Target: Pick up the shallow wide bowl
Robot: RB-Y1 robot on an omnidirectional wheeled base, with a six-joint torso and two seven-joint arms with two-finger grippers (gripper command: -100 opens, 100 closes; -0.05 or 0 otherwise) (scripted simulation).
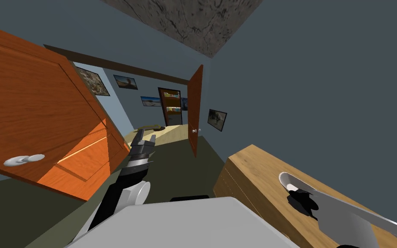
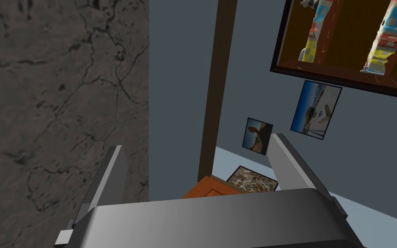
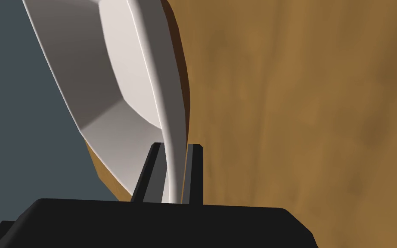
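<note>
A shallow wide white bowl (image 3: pixel 120 77) lies on a wooden cabinet top (image 3: pixel 301 107). My right gripper (image 3: pixel 174 172) is shut on the bowl's near rim, one finger inside and one outside. In the head view the bowl (image 1: pixel 289 181) sits on the cabinet (image 1: pixel 253 172) at the right, partly hidden by my right gripper (image 1: pixel 303 200) and forearm. My left gripper (image 1: pixel 144 140) is raised in front of me, away from the bowl, and in the left wrist view its fingers (image 2: pixel 286 161) stand wide apart, open with nothing between them.
An orange door (image 1: pixel 42 129) with a lever handle stands open close on the left. A second orange door (image 1: pixel 194 112) is ajar further ahead. The cabinet stands against the dark grey wall (image 1: pixel 322 86) at the right. Dark floor (image 1: pixel 180 172) runs ahead between them.
</note>
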